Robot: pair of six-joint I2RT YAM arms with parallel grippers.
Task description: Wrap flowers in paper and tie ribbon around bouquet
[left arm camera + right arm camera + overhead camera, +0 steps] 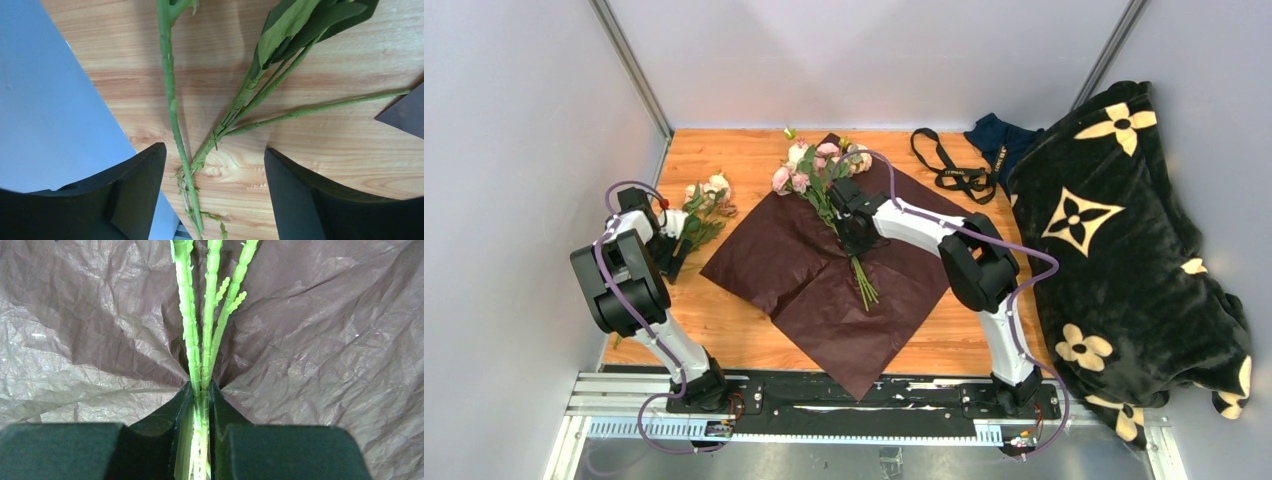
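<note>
**Top view.** Paper [789,275] is laid flat and diamond-wise at mid table [724,150], no fold and no cone yet. Flowers [809,165] are laid on it, heads twd the far corner, stem ends twd the arms. Right gripper [856,232] is seen across the stems approx. mid-length. A small side bunch [707,195] lies off the paper on bare wood at left, w/ left gripper [672,250] over its stem end. Ribbon [949,170] is left loose beyond the paper's right corner, just beside a navy cloth [996,135] and a black blanket [1124,250]. No container is in view. The paper is the only wrapper-to-be, and the flowers lie on it, not in it.

**Left wrist.** Fingers [140,175] are spread wide. Thin side-bunch stems [172,100] lie on the wood between them, and nothing is gripped.

**Right wrist.** Jaws are closed tight on approx. three flower stems [202,315]. The paper beneath is puckered twd the grip and is poss. pinched too, which can't be told from here.

**Handling (judged).**
- Flowers: light, w/ thin wiry stems. Best taken at the gathered stems below the leaves, since the heads are crushable.
- Paper: thin and crinkly, so creases should be held but tears are likely. To be lifted by a corner.
- Ribbon: limp and prob. slippery. To be taken near an end.
</note>
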